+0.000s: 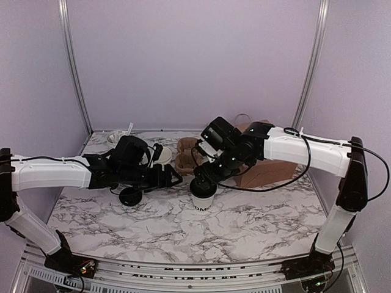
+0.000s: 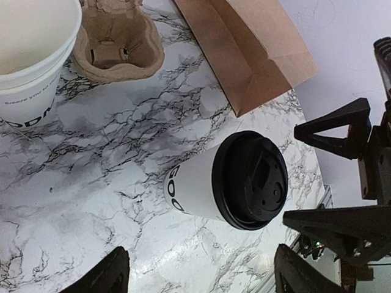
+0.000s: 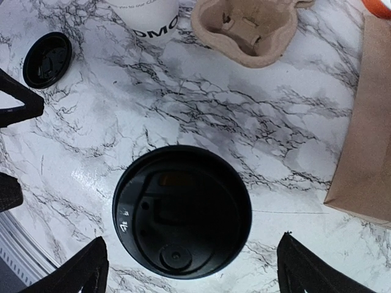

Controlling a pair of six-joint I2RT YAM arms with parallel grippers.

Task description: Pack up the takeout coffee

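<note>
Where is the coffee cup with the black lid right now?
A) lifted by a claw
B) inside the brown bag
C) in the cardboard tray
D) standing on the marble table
D: the cup stands on the table, apart from the tray and the bag.

The takeout coffee [image 1: 201, 204] is a small white cup with its black lid [image 3: 182, 210] on. It stands upright just in front of the pulp tray [image 1: 186, 155].
</note>
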